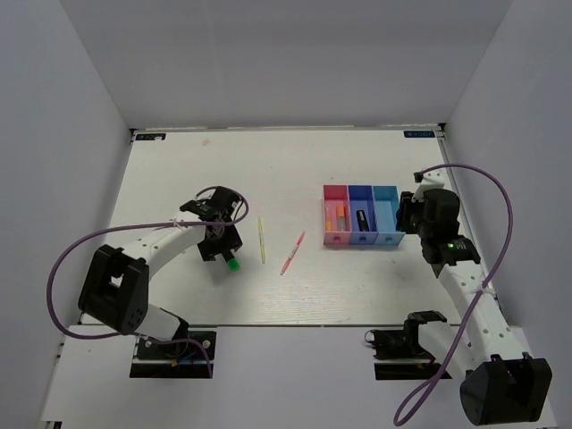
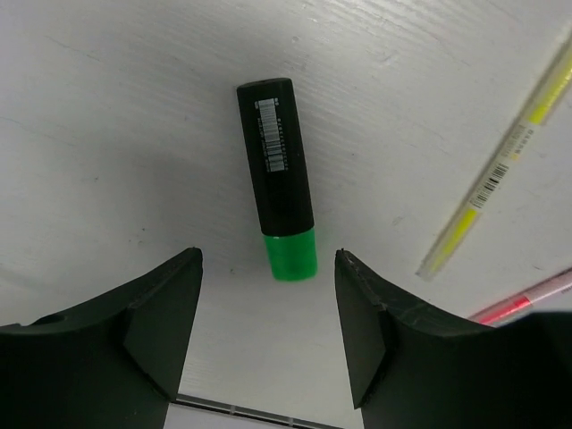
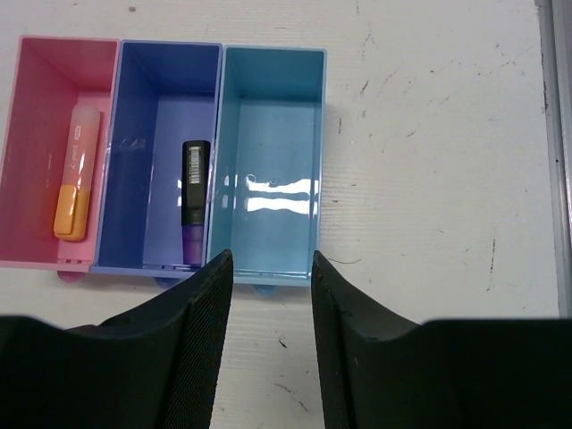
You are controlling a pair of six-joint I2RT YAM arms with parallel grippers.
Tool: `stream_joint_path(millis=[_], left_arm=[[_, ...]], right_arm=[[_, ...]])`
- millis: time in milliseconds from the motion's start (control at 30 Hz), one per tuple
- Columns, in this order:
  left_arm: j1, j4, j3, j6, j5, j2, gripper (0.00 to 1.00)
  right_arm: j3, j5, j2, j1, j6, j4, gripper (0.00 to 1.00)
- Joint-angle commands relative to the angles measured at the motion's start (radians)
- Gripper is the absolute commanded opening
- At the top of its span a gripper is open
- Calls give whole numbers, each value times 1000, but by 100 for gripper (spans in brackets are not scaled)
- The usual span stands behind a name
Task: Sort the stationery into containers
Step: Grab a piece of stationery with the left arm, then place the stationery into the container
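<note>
Your left pincer [image 2: 268,257] hangs wide open and empty over the green-capped marker [image 2: 279,179] lying mid-frame on the tabletop [image 2: 107,107], so you're likely at pickup: lower, close, then carry it right to the tray [image 1: 362,241].

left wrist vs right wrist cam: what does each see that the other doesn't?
Left wrist only: black marker with green cap, thin yellow stick, thin pink pen, all loose on the white table. Right wrist only: three-bin plastic tray; yellow-orange highlighter in the pink bin, black purple-capped marker in the dark blue bin, light blue bin empty. Both: that table; left gripper and right gripper each open, empty.
</note>
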State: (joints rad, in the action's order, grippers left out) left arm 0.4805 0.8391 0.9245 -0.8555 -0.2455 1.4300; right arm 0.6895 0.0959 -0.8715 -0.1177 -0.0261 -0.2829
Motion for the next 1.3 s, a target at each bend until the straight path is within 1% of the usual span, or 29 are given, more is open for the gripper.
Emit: stream_joint_path(millis=[0,200,300,433,533,567,633,667,733,767,867,900,933,967,1000,1033,1067,1100,1133,1167,1200,1233,1267], left_arm=[[-23,-60,-22,16,52,23,71],[-48,-135,-53,10,104,101,69],[-49,-153,-47,9,104,132,63],[-49,-144,-35,6,101,165,44],[-46,-133,-35,10,92,181,39],[-46,-127,-36,12,92,185,34],[-45,-117,-45,19,88,188,27],[-45,-115,-46,21,89,187,21],[-40,-117,-53,30,97,156,16],[-34,-114,-50,39,100,121,13],[38,-101,13,78,109,90,6],[85,-100,86,90,112,84,3],[111,-101,117,123,118,81,2],[189,-101,176,131,126,87,1],[213,-113,204,137,130,92,1],[237,-124,287,162,137,108,1],[297,-142,312,168,162,130,1],[319,-176,336,174,173,144,1],[331,-195,403,174,184,159,1],[372,-254,422,171,213,209,1],[382,-267,445,162,225,228,1],[401,-288,509,164,242,246,1],[409,-325,536,151,244,313,1]], right_arm=[[5,-12,-3,4,-6,11,44],[5,-12,-6,6,-6,14,44],[5,-12,-7,7,-5,14,44],[5,-13,-7,7,-8,13,44],[5,-13,0,13,-6,14,44],[7,-10,2,12,-8,16,44],[5,-15,3,9,-9,16,44],[5,-15,2,10,-9,14,44],[7,-21,8,12,-9,14,44],[7,-24,5,12,-6,11,46],[5,-67,8,10,3,7,77],[7,-83,5,12,11,1,84],[8,-132,3,13,18,-1,83],[10,-143,2,12,20,-7,72],[8,-154,0,13,20,-9,54],[7,-165,3,13,20,-4,12],[5,-165,6,13,18,-7,0],[5,-165,8,13,18,-7,0],[2,-165,11,15,20,1,0],[1,-153,14,15,18,2,0],[-1,-136,12,15,21,2,6],[-2,-130,14,18,18,8,16],[-1,-111,14,18,23,10,25]])
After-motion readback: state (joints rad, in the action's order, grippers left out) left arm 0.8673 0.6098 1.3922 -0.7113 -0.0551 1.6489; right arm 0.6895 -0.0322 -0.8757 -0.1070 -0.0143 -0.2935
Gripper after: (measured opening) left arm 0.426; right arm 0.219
